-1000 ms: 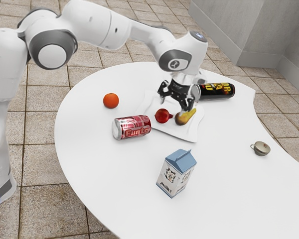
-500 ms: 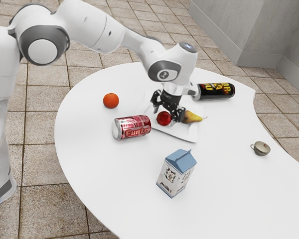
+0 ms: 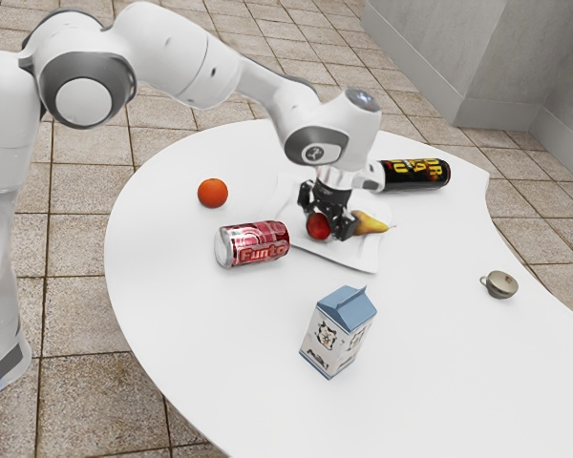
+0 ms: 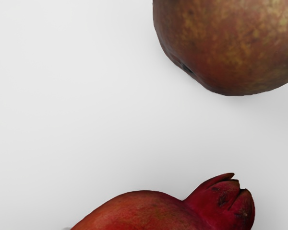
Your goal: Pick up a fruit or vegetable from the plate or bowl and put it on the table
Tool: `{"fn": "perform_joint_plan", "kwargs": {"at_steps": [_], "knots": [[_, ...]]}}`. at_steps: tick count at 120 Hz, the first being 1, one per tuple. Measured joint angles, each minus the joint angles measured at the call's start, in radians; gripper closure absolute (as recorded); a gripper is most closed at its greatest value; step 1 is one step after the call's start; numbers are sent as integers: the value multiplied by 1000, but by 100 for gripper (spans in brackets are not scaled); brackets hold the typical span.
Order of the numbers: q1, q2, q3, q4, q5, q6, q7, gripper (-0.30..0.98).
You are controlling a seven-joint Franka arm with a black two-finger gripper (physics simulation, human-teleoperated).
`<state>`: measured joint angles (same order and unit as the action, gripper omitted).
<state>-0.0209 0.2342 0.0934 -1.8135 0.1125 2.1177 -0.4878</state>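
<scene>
In the exterior view my gripper [image 3: 328,227] is low over the white plate [image 3: 351,255], its fingers apart on either side of the red pomegranate [image 3: 317,226]. A gap shows between the fruit and one finger. The yellow-brown pear [image 3: 369,224] lies on the plate just beyond that finger, toward the exterior view's right. In the wrist view the pomegranate [image 4: 146,211] with its crown is at the lower edge, under the hand. Apart from it is the rounded end of the pear [image 4: 235,48], over the white plate surface [image 4: 77,120].
A red soda can [image 3: 253,244] lies close beside the plate, with an orange [image 3: 213,193] behind it. A black can [image 3: 417,175] lies behind the plate. The milk carton [image 3: 338,331] stands nearer the camera; a small cup [image 3: 499,284] sits at the exterior view's right.
My hand has moved toward the exterior view's left, from over the pear to the pomegranate, and lowered. The pear has turned and shifted toward that view's right; the pomegranate has shifted slightly.
</scene>
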Motion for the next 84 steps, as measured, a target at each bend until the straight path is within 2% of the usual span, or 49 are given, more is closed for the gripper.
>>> {"fn": "perform_joint_plan", "kwargs": {"at_steps": [12,30,41,45,50,61,73,84], "knots": [[-10,-34,0,0,21,3,-9,39],[-64,-164,-5,-4,55,-12,-32,39],[-87,-375,-15,-180,65,-28,-65,39],[-42,-462,-31,-254,65,-34,-79,39],[66,-557,-68,-329,62,-43,-95,39],[253,-668,-99,-396,39,-75,-125,39],[408,-709,-105,-424,8,-103,-145,39],[472,-709,-104,-426,-11,-119,-157,39]]}}
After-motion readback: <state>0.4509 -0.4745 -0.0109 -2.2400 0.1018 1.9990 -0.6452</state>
